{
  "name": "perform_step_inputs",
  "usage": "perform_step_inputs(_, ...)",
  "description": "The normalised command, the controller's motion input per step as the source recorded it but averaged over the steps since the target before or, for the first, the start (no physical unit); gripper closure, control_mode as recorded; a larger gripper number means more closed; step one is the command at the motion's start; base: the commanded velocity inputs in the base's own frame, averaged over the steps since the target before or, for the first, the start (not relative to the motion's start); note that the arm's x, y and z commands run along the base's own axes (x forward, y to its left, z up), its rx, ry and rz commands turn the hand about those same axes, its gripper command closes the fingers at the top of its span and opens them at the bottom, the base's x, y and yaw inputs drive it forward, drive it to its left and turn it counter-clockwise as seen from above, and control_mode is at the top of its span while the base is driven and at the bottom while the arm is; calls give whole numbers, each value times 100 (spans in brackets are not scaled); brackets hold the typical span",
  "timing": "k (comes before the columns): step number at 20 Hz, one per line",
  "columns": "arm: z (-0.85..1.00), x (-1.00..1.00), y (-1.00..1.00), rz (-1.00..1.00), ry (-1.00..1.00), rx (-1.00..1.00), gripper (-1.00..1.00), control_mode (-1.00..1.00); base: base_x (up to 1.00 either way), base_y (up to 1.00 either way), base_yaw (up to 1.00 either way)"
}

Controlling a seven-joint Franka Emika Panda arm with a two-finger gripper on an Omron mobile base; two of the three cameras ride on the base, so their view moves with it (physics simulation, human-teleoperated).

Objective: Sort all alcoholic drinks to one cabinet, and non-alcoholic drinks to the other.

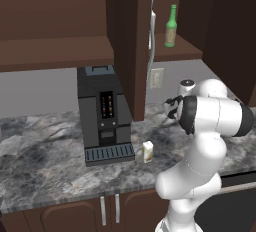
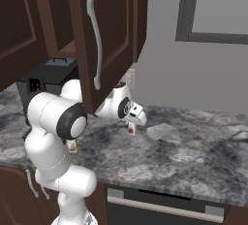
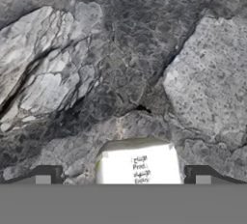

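My gripper (image 3: pixel 123 179) stands open over the counter, its fingertips (image 3: pixel 44 178) on either side of the white carton (image 3: pixel 139 166), apart from it. In the right base view the gripper (image 2: pixel 137 122) hovers just above this red-marked carton (image 2: pixel 131 130). The cream carton (image 1: pixel 147 152) stands upright on the counter to the right of the coffee machine, partly hidden behind my arm in the right base view (image 2: pixel 72 145). The green bottle (image 1: pixel 171 26) stands on the shelf of the narrower cabinet (image 1: pixel 185 48), whose door (image 1: pixel 131 46) with the silver handle (image 2: pixel 95 44) hangs open. The wide cabinet (image 1: pixel 55 51) is at the left.
A black coffee machine (image 1: pixel 104 113) stands on the marbled grey counter (image 1: pixel 45 161) under the wide cabinet. The open door's lower edge hangs close above my arm. A wall socket (image 1: pixel 156 77) sits behind it. A window (image 2: pixel 218 10) is at the right.
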Motion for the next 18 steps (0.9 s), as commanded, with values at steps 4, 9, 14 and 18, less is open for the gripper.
perform_step_inputs(4, -14, 0, 0, 0, -5, 1, -100, -100, 0, 0, 0)
perform_step_inputs(9, -16, 0, 0, 0, -2, 1, 100, -100, 0, 0, 0)
perform_step_inputs(14, -6, 0, 1, 0, 0, -1, 100, -100, 0, 0, 0)
perform_step_inputs(18, -1, -1, 11, 0, 0, -9, 100, -100, 0, 0, 0)
